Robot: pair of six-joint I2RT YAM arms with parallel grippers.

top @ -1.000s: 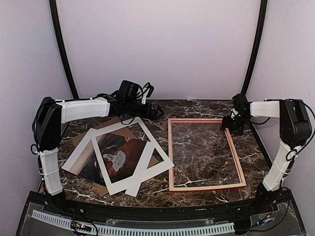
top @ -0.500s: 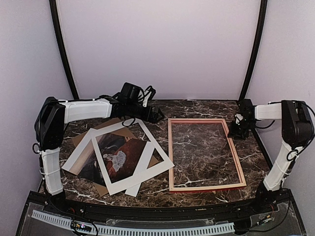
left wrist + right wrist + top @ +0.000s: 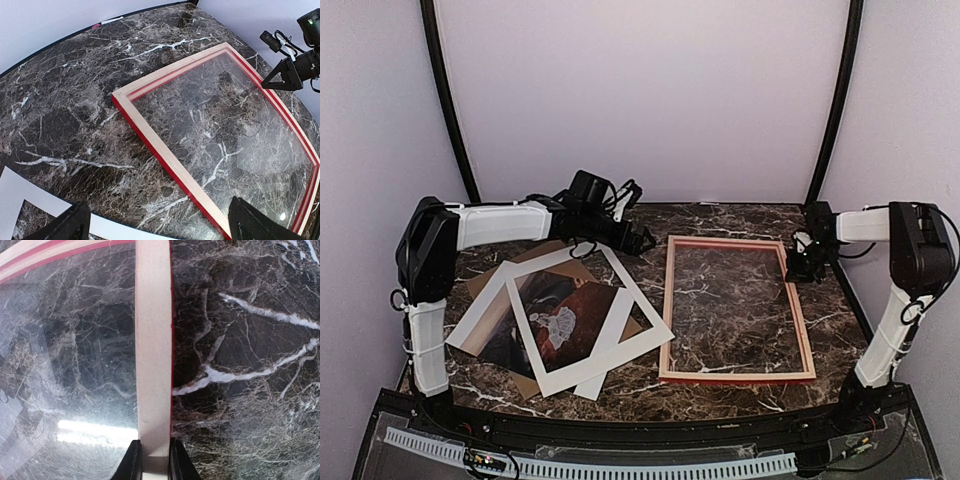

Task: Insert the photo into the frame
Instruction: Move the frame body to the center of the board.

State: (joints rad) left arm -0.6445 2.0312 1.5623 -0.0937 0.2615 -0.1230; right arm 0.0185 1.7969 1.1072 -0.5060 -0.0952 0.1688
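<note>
Frame: the frame (image 3: 667, 310) lies flat on the right-centre of the marble table (image 3: 720, 225), pale wood side up, with its long rails running from near to far.
Photo: the photo (image 3: 565, 320) lies picture-up on the left side of the table. It sits under a tilted white mat (image 3: 635, 290) and over a brown backing board (image 3: 483, 283).
Right gripper: the right gripper (image 3: 807, 268) is clenched on the frame's right rail, close to the far right corner.
Left gripper: the left gripper (image 3: 642, 240) is spread wide and grasps nothing. It hovers beside the frame's far left corner.
Edges: the mat's near right corner reaches the frame's left rail, but whether they touch cannot be told.
Open room: bare marble runs along the far side of the frame, with a narrower strip on its right.
Left wrist view only: the frame (image 3: 165, 150) shows a red outer edge and its pane, and the right gripper (image 3: 287, 75) is at the right rail. The left gripper's (image 3: 160, 222) tips are wide apart.
Right wrist view only: the right gripper (image 3: 154, 460) has one finger pressed to each side of the frame's pale rail (image 3: 154, 340), and glare shows on the pane.
</note>
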